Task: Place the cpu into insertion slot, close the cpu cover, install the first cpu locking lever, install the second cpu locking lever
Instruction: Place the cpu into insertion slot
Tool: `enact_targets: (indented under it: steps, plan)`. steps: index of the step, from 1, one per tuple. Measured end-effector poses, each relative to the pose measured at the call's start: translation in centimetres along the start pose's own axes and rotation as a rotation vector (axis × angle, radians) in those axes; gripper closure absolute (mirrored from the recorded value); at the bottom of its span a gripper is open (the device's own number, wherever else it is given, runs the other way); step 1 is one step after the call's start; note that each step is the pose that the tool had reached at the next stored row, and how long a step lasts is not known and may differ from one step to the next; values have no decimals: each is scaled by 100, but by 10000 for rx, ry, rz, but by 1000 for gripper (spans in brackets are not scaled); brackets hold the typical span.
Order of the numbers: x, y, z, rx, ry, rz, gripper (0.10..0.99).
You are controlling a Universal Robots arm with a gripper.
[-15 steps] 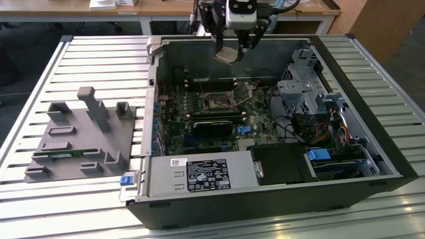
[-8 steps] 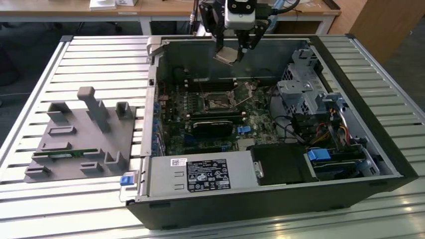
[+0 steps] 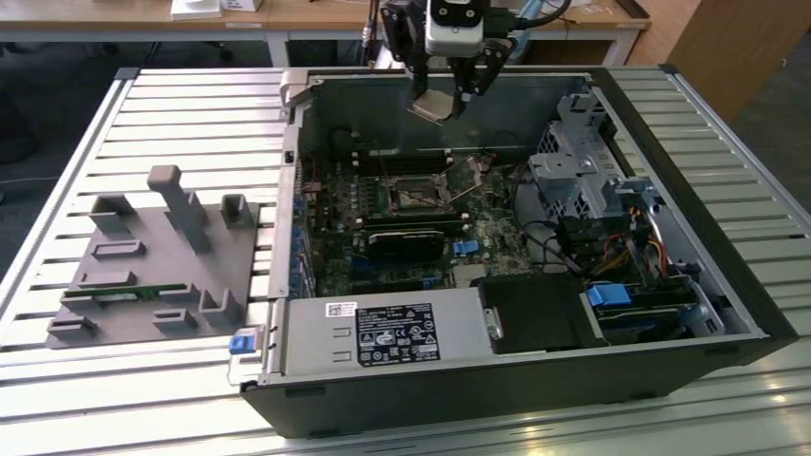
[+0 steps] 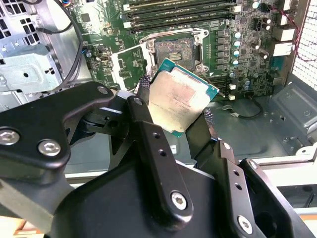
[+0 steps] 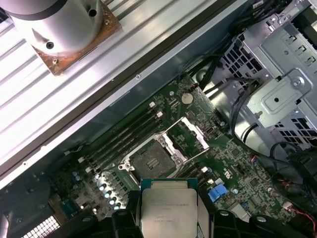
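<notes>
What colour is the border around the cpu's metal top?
Teal-green border on the cpu, best seen in the second wrist view.

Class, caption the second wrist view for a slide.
Black gripper holds the square silver-topped cpu, with the motherboard's open insertion slot beyond.

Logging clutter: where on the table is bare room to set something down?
Bare slats of the table beyond the grey fixture and in front of it, by the near edge. Crowded inside the computer case: motherboard, cables, drive cage, with the tool holding the cpu above.

Black hand [image 4: 176, 101] with silver screws [image 4: 179, 200], grey wrist [image 3: 454, 30].
</notes>
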State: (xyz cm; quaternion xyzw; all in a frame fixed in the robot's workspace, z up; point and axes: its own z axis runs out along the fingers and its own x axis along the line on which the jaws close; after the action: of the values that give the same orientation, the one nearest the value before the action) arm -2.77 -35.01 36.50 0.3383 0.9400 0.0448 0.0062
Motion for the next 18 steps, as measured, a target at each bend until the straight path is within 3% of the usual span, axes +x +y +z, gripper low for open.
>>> enact_targets:
  steps: [18]
  plan:
    - [0,-2,23,-16,-79,893,545]
